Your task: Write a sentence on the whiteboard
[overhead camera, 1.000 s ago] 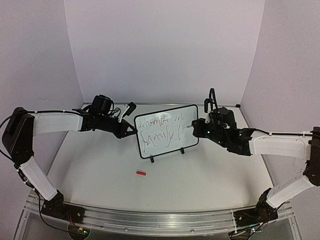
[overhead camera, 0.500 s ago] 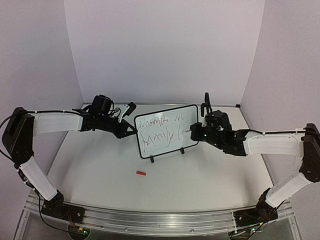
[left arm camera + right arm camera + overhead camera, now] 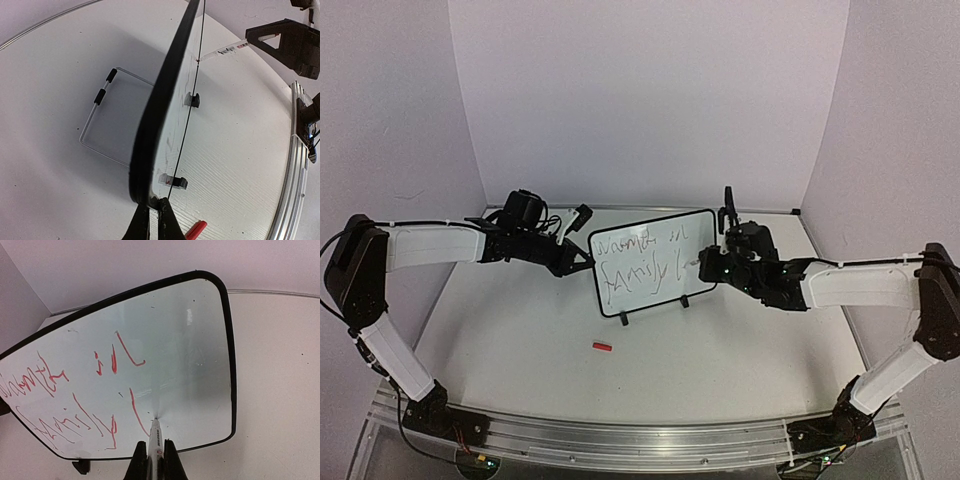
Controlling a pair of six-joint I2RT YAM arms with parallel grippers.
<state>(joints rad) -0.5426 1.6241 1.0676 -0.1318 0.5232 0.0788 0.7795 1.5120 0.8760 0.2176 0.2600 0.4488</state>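
Two grips — left gripper pinching the whiteboard edge, right gripper clamping a marker against it.

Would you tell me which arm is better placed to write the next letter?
Right: the right gripper holds the marker, tip on the whiteboard; the left gripper clamps the board's edge.

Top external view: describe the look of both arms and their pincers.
The left arm and right arm have white boxy covers between black joints. Thin black cables loop near each wrist. The left pincer and right pincer are black with slim fingers.
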